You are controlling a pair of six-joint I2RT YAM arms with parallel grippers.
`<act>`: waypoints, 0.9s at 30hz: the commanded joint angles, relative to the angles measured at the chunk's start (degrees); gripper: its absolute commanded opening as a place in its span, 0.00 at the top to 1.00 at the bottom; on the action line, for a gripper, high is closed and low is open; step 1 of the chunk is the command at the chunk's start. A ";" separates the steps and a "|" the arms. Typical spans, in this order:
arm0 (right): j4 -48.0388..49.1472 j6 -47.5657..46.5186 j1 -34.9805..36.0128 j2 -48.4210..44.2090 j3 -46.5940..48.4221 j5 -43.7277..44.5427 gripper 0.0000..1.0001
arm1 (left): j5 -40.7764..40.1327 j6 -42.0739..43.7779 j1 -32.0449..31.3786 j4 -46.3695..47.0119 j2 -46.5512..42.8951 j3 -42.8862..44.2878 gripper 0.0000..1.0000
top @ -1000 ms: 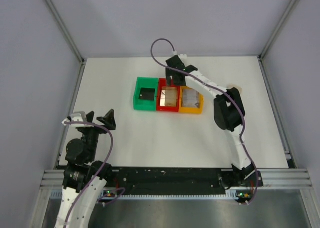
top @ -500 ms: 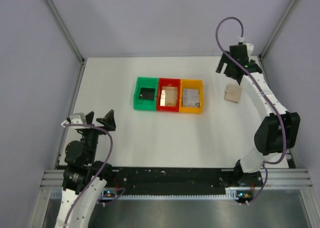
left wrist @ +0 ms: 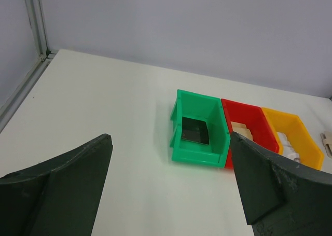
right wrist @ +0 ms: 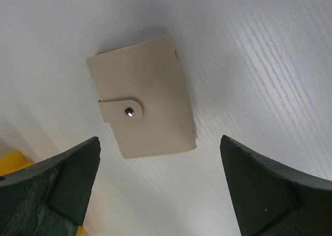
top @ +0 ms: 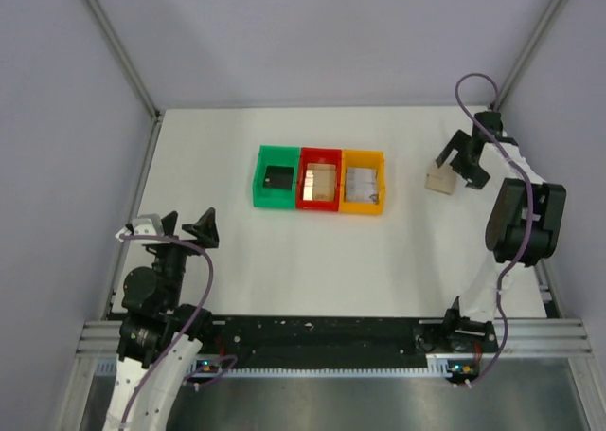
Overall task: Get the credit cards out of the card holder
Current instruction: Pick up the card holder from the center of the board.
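Note:
The card holder point(right wrist: 142, 105) is a closed tan wallet with a snap strap, flat on the white table; it also shows in the top view point(top: 440, 179), right of the bins. My right gripper point(right wrist: 161, 194) is open and empty, hovering just above and beside it point(top: 461, 163). My left gripper point(left wrist: 171, 194) is open and empty, raised at the near left point(top: 180, 224). A dark card point(left wrist: 195, 130) lies in the green bin point(top: 276, 176). Light cards lie in the red bin point(top: 319, 180) and the orange bin point(top: 363, 182).
The three bins stand side by side at mid-table; the left wrist view shows the green point(left wrist: 181, 106), red point(left wrist: 262, 135) and orange bin point(left wrist: 306, 137). Grey walls and metal frame rails point(top: 147, 156) enclose the table.
My right arm swung from over the red bin to the far right, then dropped down next to the card holder. The left arm has not moved.

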 commanded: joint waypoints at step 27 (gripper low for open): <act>21.00 1.45 -8.32 4.29 -16.51 -22.00 0.79 | 1.79 -1.99 -0.38 1.44 0.51 2.12 0.01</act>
